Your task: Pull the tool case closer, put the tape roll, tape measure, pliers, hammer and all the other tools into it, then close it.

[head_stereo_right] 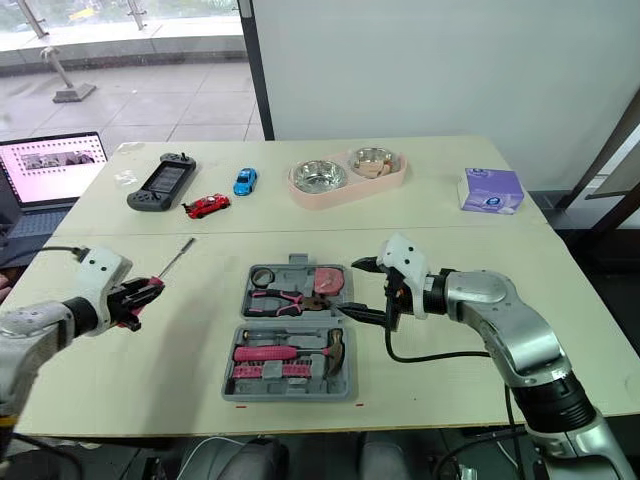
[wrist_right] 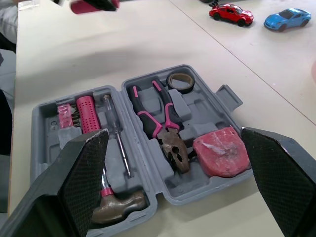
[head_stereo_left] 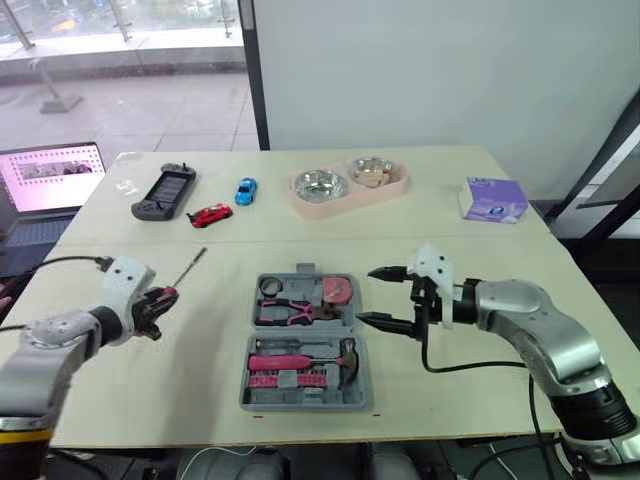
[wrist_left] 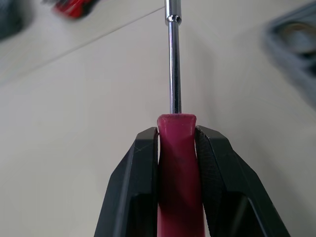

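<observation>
The grey tool case [head_stereo_left: 366, 385] lies open at the middle of the table. In it are a black tape roll [wrist_right: 179, 80], pink-handled pliers [wrist_right: 165, 123], a pink tape measure [wrist_right: 220, 151], a hammer [wrist_right: 118, 205] and a thin screwdriver [wrist_right: 118, 143]. My left gripper [head_stereo_left: 158, 300] is left of the case, shut on the red handle of another screwdriver [wrist_left: 177, 163]. Its steel shaft [head_stereo_left: 188, 268] points away towards the toy cars. My right gripper [head_stereo_left: 365, 296] stands open just right of the case's far half, with nothing between its fingers [wrist_right: 84, 182].
At the back are a black game controller [head_stereo_left: 164, 192], a red toy car [head_stereo_left: 209, 214], a blue toy car [head_stereo_left: 245, 190], a pink double bowl stand [head_stereo_left: 348, 184] and a purple tissue pack [head_stereo_left: 493, 199]. A laptop [head_stereo_left: 50, 178] sits off the table's left side.
</observation>
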